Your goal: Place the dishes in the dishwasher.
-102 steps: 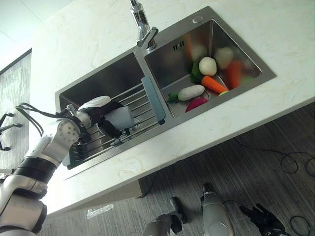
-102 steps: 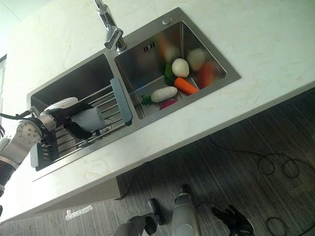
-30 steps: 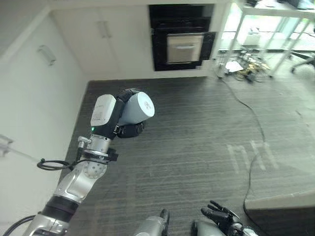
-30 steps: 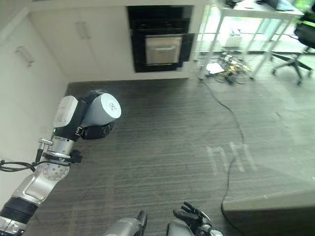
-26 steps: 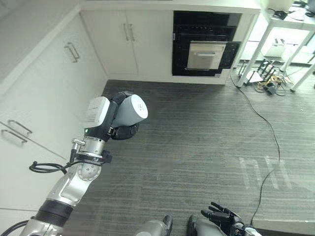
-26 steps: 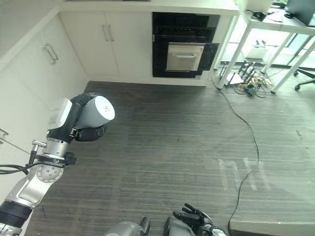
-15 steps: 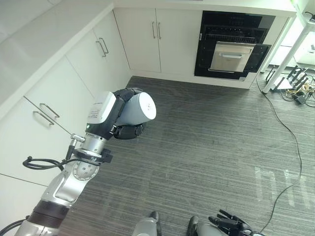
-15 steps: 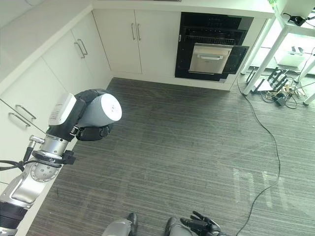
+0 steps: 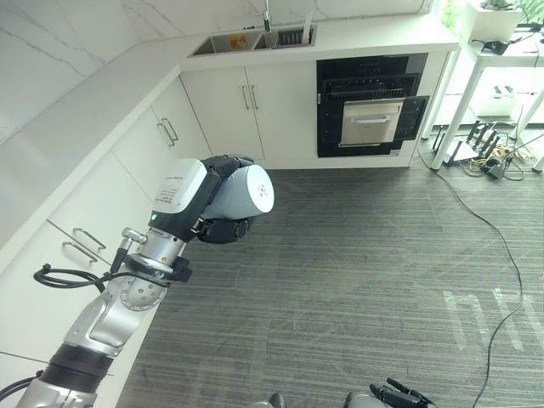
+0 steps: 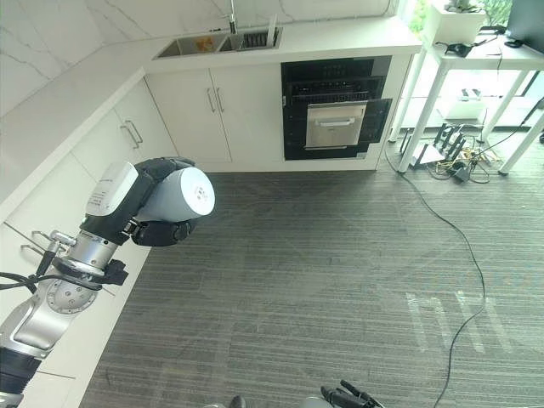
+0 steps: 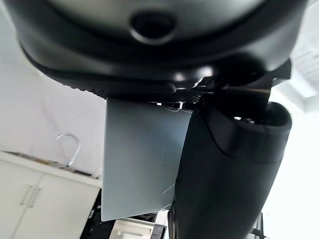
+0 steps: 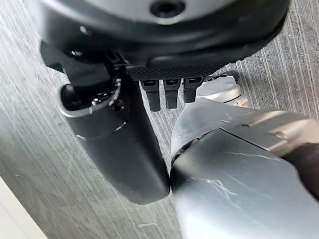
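Grey plank flooring separates the black open-doored dishwasher (image 9: 371, 116), well ahead, from the left hand (image 9: 217, 200), whose fingers are curled round a pale grey cup (image 9: 242, 192).

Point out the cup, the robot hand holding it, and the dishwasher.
cup (image 9: 242, 189), left eye view, its rounded side
left robot hand (image 9: 217, 230), left eye view, curled fingers
dishwasher (image 10: 334, 124), right eye view, its open door
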